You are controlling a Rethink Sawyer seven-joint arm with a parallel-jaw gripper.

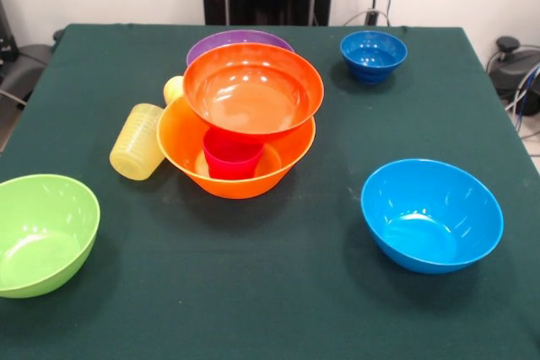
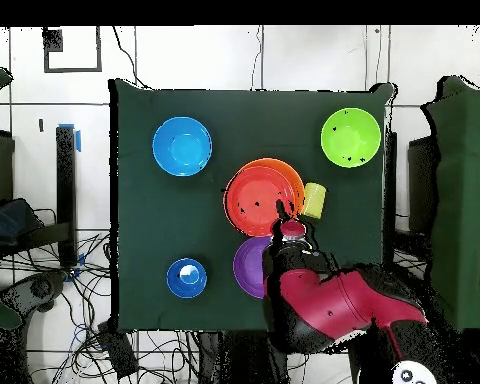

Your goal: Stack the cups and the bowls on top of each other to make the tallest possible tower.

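The red-orange bowl (image 1: 253, 90) is perched on a red cup (image 1: 231, 154) inside the orange bowl (image 1: 190, 145); a nudge could topple it. The end effector's state cannot be told.

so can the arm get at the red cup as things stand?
Probably not from above: the red cup stands in the big orange-yellow bowl, with the red-orange bowl resting over it. Only a sideways gap shows.
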